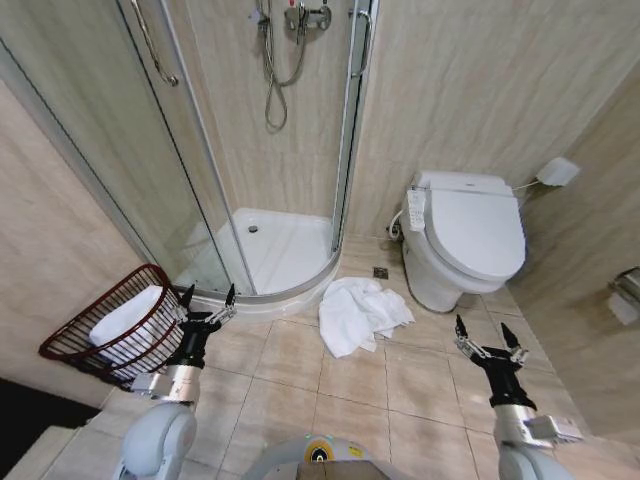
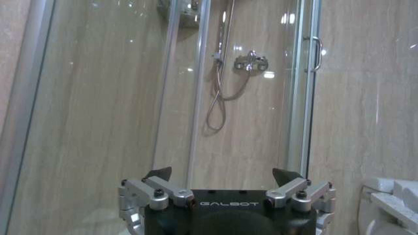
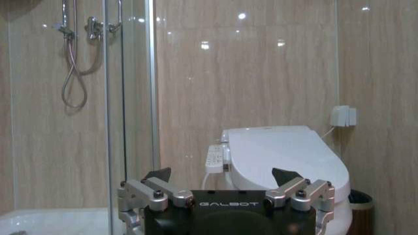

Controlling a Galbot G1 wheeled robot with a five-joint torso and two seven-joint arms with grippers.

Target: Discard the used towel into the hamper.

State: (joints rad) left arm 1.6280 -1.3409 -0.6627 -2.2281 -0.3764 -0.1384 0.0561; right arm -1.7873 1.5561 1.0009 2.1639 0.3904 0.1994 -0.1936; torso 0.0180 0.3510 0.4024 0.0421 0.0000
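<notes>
White towel [image 1: 362,314] lies crumpled on the tiles at your twelve o'clock; the hamper [image 1: 70,340], already holding cloth, sits at ten. Left gripper [image 1: 208,303] and right gripper [image 1: 488,342] hover spread, empty. Pinch one loose fold and you risk it dragging or slipping out.

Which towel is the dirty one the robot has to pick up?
Find the white toilet and the shower tray. On the floor tiles between them lies a crumpled white towel. The other towel sits folded inside the wire hamper.
</notes>
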